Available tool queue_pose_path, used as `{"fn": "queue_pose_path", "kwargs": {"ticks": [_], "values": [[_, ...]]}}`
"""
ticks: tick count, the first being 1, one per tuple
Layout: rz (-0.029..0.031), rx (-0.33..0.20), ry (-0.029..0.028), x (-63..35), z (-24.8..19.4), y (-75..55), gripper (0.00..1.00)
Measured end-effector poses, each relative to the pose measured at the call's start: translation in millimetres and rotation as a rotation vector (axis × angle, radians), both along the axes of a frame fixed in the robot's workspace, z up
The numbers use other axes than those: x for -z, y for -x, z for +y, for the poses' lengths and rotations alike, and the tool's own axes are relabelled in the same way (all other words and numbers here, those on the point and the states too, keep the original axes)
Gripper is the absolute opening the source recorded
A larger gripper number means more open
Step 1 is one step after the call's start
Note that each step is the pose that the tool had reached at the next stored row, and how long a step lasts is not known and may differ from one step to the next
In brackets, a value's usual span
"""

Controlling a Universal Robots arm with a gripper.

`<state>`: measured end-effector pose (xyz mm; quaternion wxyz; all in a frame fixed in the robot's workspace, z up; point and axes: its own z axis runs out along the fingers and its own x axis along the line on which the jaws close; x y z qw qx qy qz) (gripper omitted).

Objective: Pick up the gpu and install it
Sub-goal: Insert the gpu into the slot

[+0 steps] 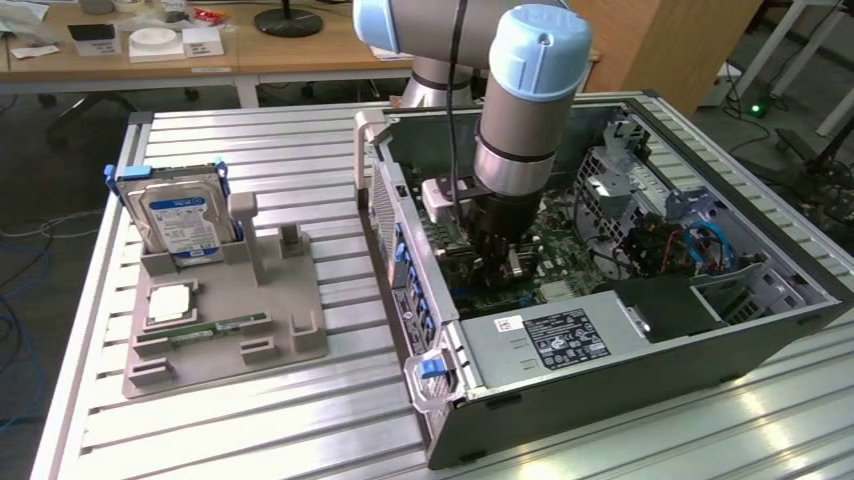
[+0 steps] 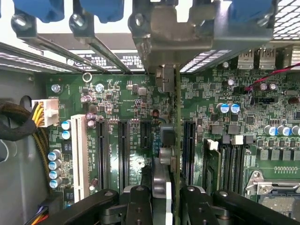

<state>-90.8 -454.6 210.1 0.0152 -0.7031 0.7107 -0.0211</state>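
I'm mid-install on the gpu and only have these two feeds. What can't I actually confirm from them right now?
- Seating: in the wrist view the gpu is seen edge-on, so its contact edge and the slot beneath are hidden by the card itself.
- Grip: in the exterior view the gripper sits low inside the computer case, too small to read.
- Bracket: screw or latch state unclear.

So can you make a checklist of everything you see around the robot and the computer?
Surface: ribbed metal table carrying a grey holder tray and an open computer case.
Job's things: the gpu stands edge-on over the motherboard, its metal bracket by the case's rear slots.
Clutter: hard drive upright in the tray; memory stick lying in it.
Gripper: gripper down inside the case, shut on the gpu.
Cables: yellow and black bundle; blue cable.
Surroundings: wooden desk, lamp base.
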Motion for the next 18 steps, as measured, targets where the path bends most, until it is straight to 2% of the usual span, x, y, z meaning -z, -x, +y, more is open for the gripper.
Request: {"fn": "queue_pose_path", "kwargs": {"ticks": [5, 6, 8, 9, 10, 11, 18], "values": [[-0.0007, 0.0, -0.0012, -0.3, 0.0, 0.0, 0.29], [-0.0019, 0.0, -0.0036, -0.4, 0.3, -0.1, 0.29], [-0.0024, 0.0, -0.0028, -2.4, 0.2, -0.1, 0.29], [-0.0023, 0.0, -0.0024, -3.7, 0.0, -0.1, 0.35], [-0.003, 0.0, -0.003, -4.7, 0.1, -0.1, 0.35], [-0.0036, 0.0, -0.0032, -6.3, 0.0, -0.1, 0.42], [-0.0095, 0.0, -0.0046, -25.6, 0.0, 0.0, 0.42]]}}
